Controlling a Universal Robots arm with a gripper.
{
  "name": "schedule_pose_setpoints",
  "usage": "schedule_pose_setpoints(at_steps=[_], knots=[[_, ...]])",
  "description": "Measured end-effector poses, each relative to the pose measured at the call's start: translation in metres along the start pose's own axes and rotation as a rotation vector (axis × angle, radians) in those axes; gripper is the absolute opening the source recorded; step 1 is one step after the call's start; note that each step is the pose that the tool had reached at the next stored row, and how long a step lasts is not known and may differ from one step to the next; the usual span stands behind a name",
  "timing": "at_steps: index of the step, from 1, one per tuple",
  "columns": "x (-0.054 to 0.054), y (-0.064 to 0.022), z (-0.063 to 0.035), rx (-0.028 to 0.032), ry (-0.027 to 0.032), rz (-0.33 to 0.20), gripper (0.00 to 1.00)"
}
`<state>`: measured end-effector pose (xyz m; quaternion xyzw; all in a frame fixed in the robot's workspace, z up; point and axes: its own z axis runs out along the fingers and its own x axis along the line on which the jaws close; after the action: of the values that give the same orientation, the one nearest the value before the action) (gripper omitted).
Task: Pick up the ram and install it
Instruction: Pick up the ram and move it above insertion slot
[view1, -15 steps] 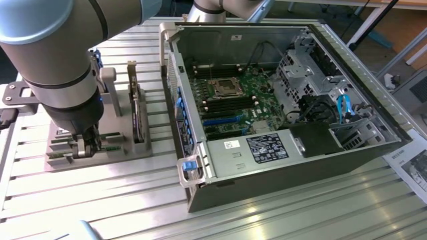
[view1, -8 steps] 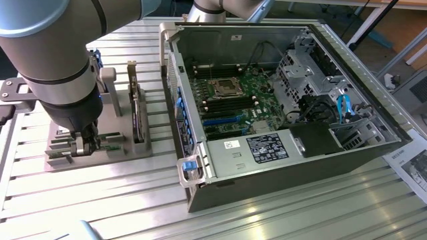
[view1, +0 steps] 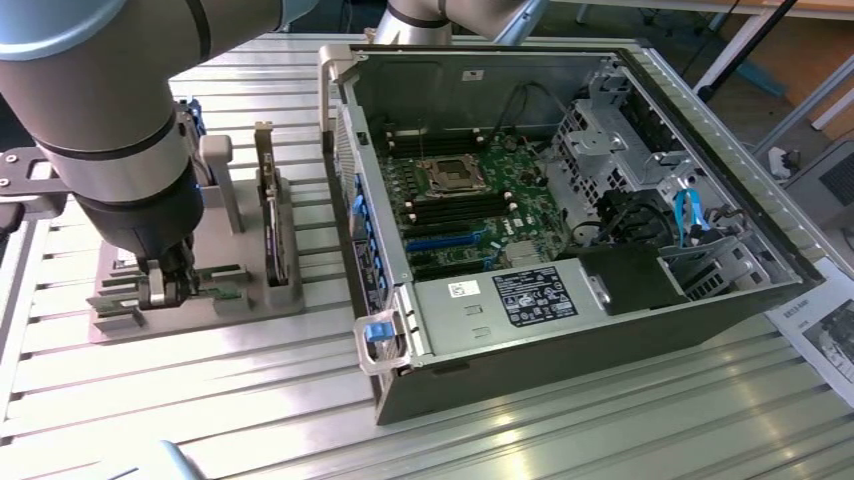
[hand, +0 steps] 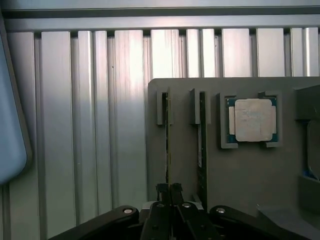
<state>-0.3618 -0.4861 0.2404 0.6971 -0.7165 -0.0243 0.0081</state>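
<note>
On the exterior view's left, my gripper (view1: 168, 290) is lowered onto the grey parts fixture (view1: 174, 315). In the wrist view, two thin green ram sticks stand on edge in the fixture's slots. My gripper (hand: 169, 190) is shut on the middle of the ram (hand: 168, 140), which still sits in its slot. The second stick (hand: 201, 145) stands in the neighbouring slot, beside the square silver CPU chip (hand: 252, 120). The open computer case (view1: 721, 150) lies to the exterior view's right, its motherboard (view1: 527, 195) with long dark memory slots (view1: 461, 212) exposed.
A dark expansion card (view1: 274, 230) stands on edge in the fixture, between my arm and the case wall (view1: 350, 180). Cables and drive cages (view1: 667, 220) crowd the case's right side. A printed sheet (view1: 825, 335) lies at the far right. Everything rests on a ribbed aluminium table (view1: 200, 400).
</note>
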Motion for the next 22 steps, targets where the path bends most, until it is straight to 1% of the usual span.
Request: schedule_pose_setpoints(at_steps=[8,16,22], knots=[[0.000,0.0008,-0.0210,0.0001,-0.0005,0.000,0.12],[-0.001,0.0014,-0.0365,0.0000,-0.0014,0.000,0.12],[-0.001,0.0020,-0.0503,0.0000,-0.0018,0.000,0.12]])
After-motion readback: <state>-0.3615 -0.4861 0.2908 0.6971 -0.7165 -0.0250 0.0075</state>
